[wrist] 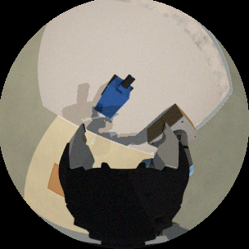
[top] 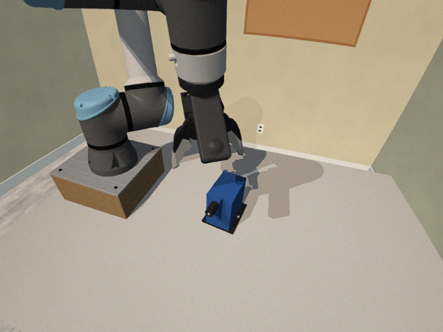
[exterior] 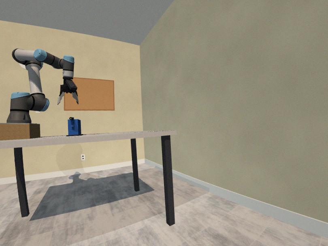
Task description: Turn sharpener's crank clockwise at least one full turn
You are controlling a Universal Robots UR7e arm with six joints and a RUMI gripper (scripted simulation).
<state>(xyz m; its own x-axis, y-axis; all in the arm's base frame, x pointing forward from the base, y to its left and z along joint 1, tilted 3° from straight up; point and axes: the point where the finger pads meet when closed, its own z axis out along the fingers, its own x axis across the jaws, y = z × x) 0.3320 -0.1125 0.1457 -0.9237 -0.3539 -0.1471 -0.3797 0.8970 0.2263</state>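
A blue box-shaped sharpener (top: pixel 226 202) stands on a black base plate in the middle of the grey table. Its black crank handle (top: pixel 211 208) sticks out of the side facing the top camera. The sharpener also shows in the exterior view (exterior: pixel 73 127), with the crank (exterior: pixel 71 118) near its top left, and in the wrist view (wrist: pixel 113 96), with the crank (wrist: pixel 129 81) at its upper right. My gripper (top: pixel 207 154) hangs high above and behind the sharpener, pointing down, open and empty. It also shows in the exterior view (exterior: pixel 67 100) and in the wrist view (wrist: pixel 124 133).
The arm's base stands on a wooden block (top: pixel 109 182) at the table's left, also seen in the wrist view (wrist: pixel 169 123). The table's back edge runs near the wall. An orange board (top: pixel 306 16) hangs on the wall behind.
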